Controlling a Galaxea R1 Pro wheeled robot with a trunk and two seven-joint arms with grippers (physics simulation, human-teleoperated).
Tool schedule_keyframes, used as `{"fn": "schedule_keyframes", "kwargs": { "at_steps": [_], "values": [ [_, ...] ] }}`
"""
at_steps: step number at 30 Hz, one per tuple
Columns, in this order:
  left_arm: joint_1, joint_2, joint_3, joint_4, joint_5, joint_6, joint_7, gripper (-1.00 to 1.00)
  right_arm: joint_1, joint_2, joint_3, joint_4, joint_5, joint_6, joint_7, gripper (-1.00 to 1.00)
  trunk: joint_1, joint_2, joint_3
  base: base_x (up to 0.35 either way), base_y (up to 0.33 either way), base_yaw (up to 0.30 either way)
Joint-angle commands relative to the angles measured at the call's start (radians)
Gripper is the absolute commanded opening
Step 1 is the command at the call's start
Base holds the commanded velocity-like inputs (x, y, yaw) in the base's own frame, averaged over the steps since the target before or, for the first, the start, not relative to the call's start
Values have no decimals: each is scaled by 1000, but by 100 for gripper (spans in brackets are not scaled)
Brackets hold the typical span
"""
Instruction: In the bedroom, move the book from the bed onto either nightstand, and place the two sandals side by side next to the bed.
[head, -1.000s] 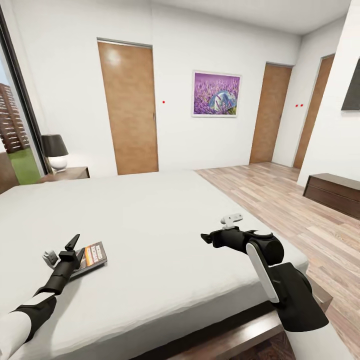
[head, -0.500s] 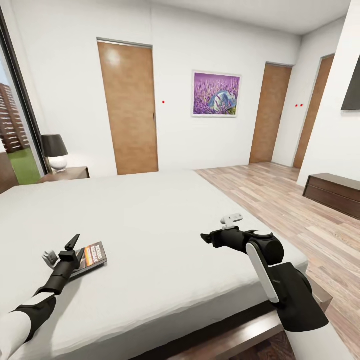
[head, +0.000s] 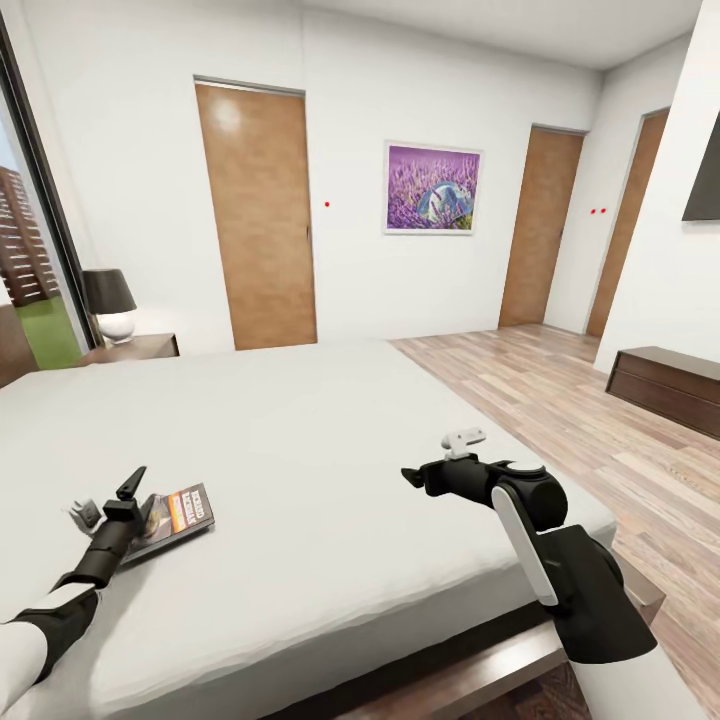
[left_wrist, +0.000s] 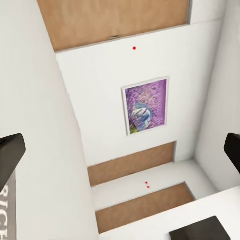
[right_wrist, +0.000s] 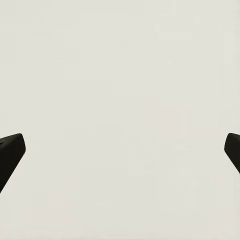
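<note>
my left claw spread wide, holding nothing, at the near edge of the book | right claw open and empty over the bed | book flat on the mattress, long axis slanting away to the right | nightstand far off at the bedhead | nothing moved yet, sandals still to do

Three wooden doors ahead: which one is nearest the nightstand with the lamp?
The leftmost door, on the wall left of the purple picture.
</note>
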Motion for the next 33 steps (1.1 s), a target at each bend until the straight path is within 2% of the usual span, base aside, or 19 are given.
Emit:
{"fn": "schedule_keyframes", "kwargs": {
  "at_steps": [1,2,5,6,7,8,10,13,16,22,24,25,26,27,28,29,32,33],
  "values": [
    [-2,12,-8,-1,10,10,-3,100,-1,-1,1,0,-1,4,0,100,0,0,-1,0,0,0],
    [-8,34,-8,-6,10,10,-3,100,0,-1,1,1,-2,4,0,100,0,0,-1,0,0,0],
    [-26,68,-8,-17,9,4,-1,100,0,-1,2,3,-2,4,0,100,0,0,-1,0,0,0],
    [-26,68,-8,-17,9,4,-1,100,0,-1,2,3,-2,4,0,100,0,0,-1,0,0,0],
    [-45,95,-8,-33,9,-2,5,100,0,-1,3,3,-2,4,0,100,0,0,-1,0,0,0],
    [-45,95,-8,-33,9,-2,5,100,0,-1,3,3,-2,4,0,100,0,0,-1,0,0,0],
    [-62,132,-9,-59,9,-7,15,100,0,-1,4,4,-2,4,0,100,0,0,-1,0,0,0],
    [-78,208,-8,-114,8,-16,37,100,0,-1,4,6,-2,4,0,100,0,0,-1,0,0,0],
    [-90,297,-8,-185,8,-38,71,100,0,-1,5,9,-2,4,0,100,0,0,-1,0,0,0],
    [-119,464,-9,-335,1,-116,153,100,1,-2,5,13,-2,4,0,100,0,0,-1,0,0,0],
    [-126,511,-9,-365,-24,-133,187,100,2,-2,5,14,-2,4,0,100,0,0,-1,0,0,0],
    [-126,511,-9,-365,-24,-133,187,100,2,-2,5,14,-2,4,0,100,0,0,-1,0,0,0],
    [-139,546,-9,-384,-78,-146,212,100,3,-3,4,18,-2,4,0,100,0,0,-1,0,0,0],
    [-145,559,-9,-390,-105,-151,222,100,3,-3,4,21,-2,4,0,100,0,0,-1,0,0,0],
    [-153,569,-9,-395,-134,-155,231,100,4,-3,4,24,-2,4,0,100,0,0,-1,0,0,0],
    [-153,569,-9,-395,-134,-155,231,100,4,-3,4,24,-2,4,0,100,0,0,-1,0,0,0],
    [-182,591,-9,-404,-232,-161,256,100,6,-4,3,33,-2,4,0,100,0,0,-1,0,0,0],
    [-182,591,-9,-404,-232,-161,256,100,6,-4,3,33,-2,4,0,100,0,0,-1,0,0,0]
  ]
}}
